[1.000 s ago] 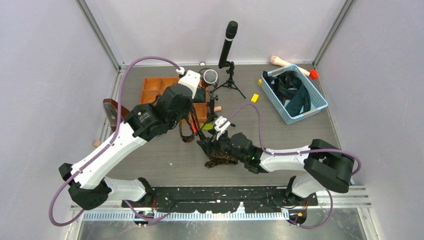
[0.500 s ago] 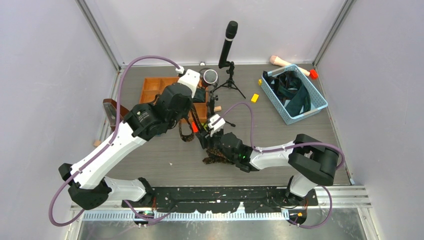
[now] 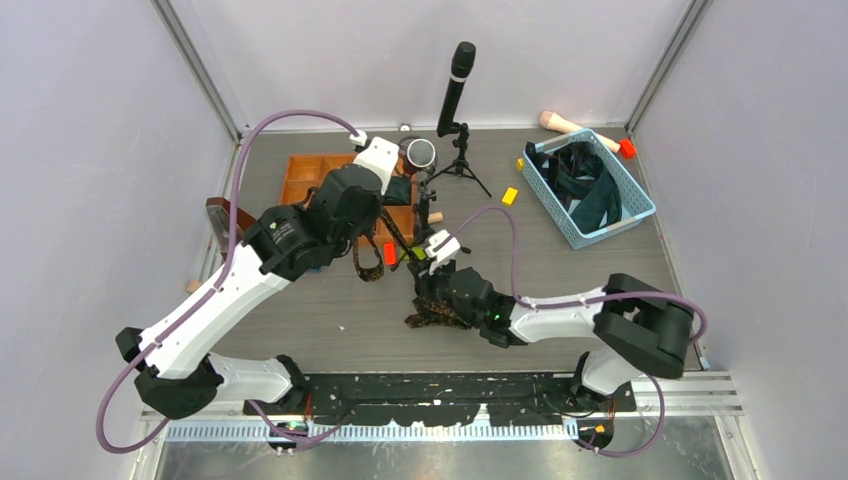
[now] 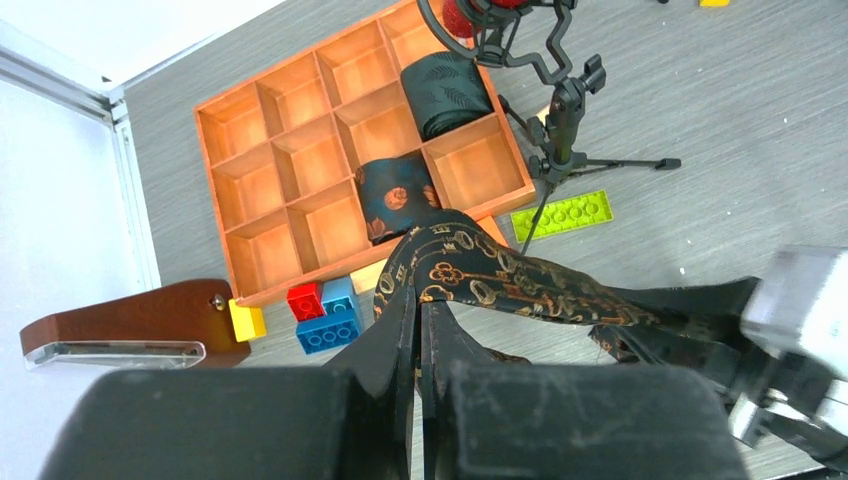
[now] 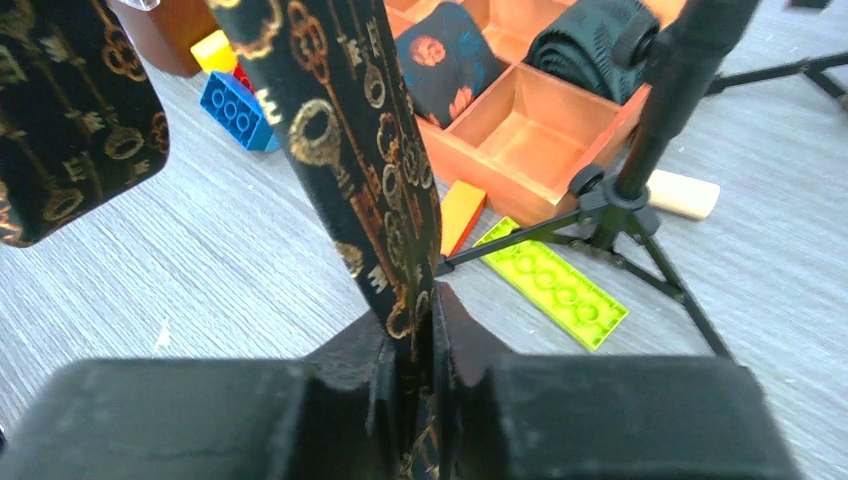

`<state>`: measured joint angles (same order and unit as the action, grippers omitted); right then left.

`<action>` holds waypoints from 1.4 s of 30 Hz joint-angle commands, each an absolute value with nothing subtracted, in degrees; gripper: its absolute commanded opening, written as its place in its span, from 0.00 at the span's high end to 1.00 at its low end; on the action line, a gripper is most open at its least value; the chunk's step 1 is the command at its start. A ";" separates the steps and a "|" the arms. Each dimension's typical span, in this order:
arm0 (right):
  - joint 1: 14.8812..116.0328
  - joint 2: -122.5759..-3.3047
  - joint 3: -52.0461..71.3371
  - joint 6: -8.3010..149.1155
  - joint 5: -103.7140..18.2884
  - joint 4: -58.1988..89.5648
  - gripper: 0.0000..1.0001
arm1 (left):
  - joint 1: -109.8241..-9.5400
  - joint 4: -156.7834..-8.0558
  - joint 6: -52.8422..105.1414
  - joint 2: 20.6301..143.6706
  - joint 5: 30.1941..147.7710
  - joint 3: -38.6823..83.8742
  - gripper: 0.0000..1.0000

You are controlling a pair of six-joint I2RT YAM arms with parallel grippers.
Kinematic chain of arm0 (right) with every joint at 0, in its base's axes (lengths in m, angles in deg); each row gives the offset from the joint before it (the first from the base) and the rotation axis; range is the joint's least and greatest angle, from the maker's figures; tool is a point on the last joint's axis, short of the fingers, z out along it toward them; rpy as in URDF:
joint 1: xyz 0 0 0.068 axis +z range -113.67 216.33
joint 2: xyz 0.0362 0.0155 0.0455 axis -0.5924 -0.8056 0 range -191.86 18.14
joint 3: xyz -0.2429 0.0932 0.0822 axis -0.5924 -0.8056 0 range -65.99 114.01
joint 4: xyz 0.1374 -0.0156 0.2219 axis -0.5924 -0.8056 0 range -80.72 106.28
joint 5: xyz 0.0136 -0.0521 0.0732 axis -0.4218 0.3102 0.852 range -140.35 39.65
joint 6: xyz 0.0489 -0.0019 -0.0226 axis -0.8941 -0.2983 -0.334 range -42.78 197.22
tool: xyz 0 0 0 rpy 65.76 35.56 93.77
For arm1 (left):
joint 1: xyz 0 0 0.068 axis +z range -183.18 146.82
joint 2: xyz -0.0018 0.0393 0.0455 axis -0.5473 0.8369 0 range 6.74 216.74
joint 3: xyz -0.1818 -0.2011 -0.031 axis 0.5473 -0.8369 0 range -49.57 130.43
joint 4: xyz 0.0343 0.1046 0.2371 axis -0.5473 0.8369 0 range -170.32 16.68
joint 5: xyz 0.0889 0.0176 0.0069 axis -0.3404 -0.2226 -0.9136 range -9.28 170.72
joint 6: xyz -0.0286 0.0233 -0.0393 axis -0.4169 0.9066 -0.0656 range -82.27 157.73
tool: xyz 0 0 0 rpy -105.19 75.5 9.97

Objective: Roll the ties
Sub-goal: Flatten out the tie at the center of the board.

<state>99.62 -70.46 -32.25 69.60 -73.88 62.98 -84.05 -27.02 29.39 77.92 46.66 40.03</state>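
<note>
A black tie with gold keys (image 4: 500, 285) runs taut between both grippers. My left gripper (image 4: 420, 305) is shut on one part of it, just in front of the orange tray (image 4: 300, 287). My right gripper (image 5: 425, 315) is shut on the strip (image 5: 350, 150) rising from its jaws. In the top view the rest of that tie lies heaped (image 3: 432, 319) under the right gripper (image 3: 428, 282). The left gripper (image 3: 382, 240) is up and to its left. Two rolled ties (image 4: 445, 95) (image 4: 395, 195) sit in tray compartments. More ties (image 3: 585, 180) fill the blue basket (image 3: 590, 237).
A tall microphone tripod (image 3: 455, 100) and a short one (image 3: 425, 160) stand to the right of the tray. A green flat brick (image 4: 562, 213), red and blue bricks (image 4: 320, 310) and a brown wooden piece (image 4: 120, 325) lie near the tray. A yellow brick (image 3: 510, 196) lies mid-table.
My right gripper has closed on the key-patterned tie, after its arm reached in to the left toward the left gripper. The left gripper has kept its grip and place.
</note>
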 commanded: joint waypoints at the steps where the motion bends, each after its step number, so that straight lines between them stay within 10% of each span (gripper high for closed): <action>1: 99.91 -62.05 -33.38 69.45 -75.92 59.58 0.87 | -83.81 -27.40 30.72 77.08 44.36 43.15 1.00; 21: 95.39 -25.30 -14.02 75.14 -49.05 -6.82 1.00 | -84.32 -34.44 32.44 74.48 67.75 38.95 1.00; 42: 64.43 -42.71 2.97 79.81 3.24 -31.49 0.99 | -88.47 -35.94 33.24 76.51 69.27 43.81 1.00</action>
